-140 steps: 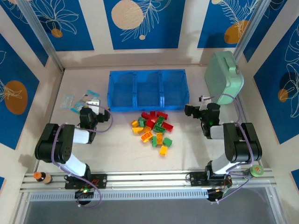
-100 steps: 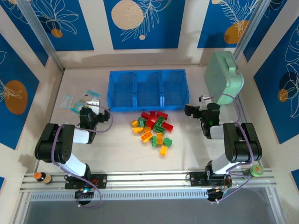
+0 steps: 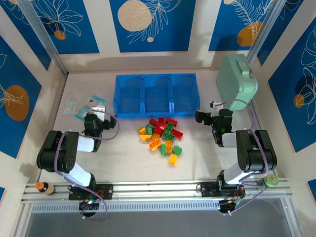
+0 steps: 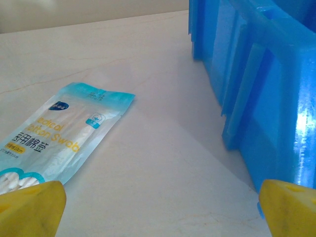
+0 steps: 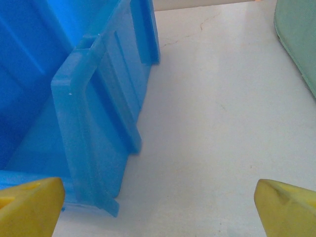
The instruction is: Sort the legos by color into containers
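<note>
The left gripper (image 4: pixel 159 211) stands wide open, its yellow fingertips (image 4: pixel 30 208) at the two bottom corners of the left wrist view with bare table (image 4: pixel 163 163) between them and nothing held. Just ahead on its left lies a pale blue-white cotton swab packet (image 4: pixel 64 138), flat on the table. On its right rises the ribbed end wall of the translucent blue tray (image 4: pixel 261 74).

The right gripper (image 5: pixel 159 207) is spread just as wide and also holds nothing. Its yellow fingertips (image 5: pixel 289 207) frame a corner of the blue tray (image 5: pixel 89 98) on the left. An edge of the mint-green case (image 5: pixel 298 44) shows at the upper right.

From the top external camera, the left gripper (image 3: pixel 98 120) sits low near the tray's left front corner, close to the swab packet (image 3: pixel 93 105) and a second small packet (image 3: pixel 71 106). The right gripper (image 3: pixel 202 117) sits near the tray's right front corner, below the mint-green case (image 3: pixel 237 81).

The legos (image 3: pixel 162 136), in red, green and orange-yellow, lie in a loose pile on the table (image 3: pixel 123 153) between the two grippers. The pile is just in front of the tray (image 3: pixel 155 113), with its red pieces nearest the tray's front wall. The tray's three compartments (image 3: pixel 156 91) run side by side, left to right, behind the pile.
</note>
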You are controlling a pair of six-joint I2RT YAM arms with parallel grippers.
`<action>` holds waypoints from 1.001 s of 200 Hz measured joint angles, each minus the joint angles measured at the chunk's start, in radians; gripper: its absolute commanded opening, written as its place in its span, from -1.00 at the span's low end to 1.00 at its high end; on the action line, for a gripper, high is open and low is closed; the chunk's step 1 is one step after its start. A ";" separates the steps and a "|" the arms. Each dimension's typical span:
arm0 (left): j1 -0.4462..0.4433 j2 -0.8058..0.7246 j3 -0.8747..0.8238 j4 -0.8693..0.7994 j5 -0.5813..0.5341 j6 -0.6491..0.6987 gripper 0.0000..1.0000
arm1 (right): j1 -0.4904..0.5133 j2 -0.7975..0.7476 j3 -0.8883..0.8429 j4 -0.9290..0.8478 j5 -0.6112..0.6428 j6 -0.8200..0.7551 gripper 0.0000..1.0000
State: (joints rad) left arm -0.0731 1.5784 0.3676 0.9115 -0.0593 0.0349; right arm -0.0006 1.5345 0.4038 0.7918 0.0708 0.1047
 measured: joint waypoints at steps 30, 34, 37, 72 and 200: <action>0.000 0.000 0.000 0.000 -0.001 -0.001 0.99 | 0.000 0.000 0.000 0.000 0.000 0.000 0.98; 0.000 0.000 0.000 0.001 -0.002 -0.001 0.99 | 0.000 0.000 0.000 0.000 0.000 0.000 0.98; 0.000 0.000 0.000 0.001 -0.003 -0.001 0.99 | 0.000 0.000 0.000 0.000 0.000 0.000 0.98; 0.001 0.000 0.000 0.007 -0.013 -0.003 0.99 | 0.000 0.000 0.000 0.000 0.000 0.000 0.98; -0.036 -0.353 0.412 -0.769 -0.162 -0.302 1.00 | 0.072 -0.403 0.357 -0.775 0.045 0.313 1.00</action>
State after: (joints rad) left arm -0.1093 1.2255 0.7792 0.1421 -0.2214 -0.2672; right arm 0.0719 1.1316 0.7605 0.0170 0.1154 0.4175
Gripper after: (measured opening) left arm 0.998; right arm 0.999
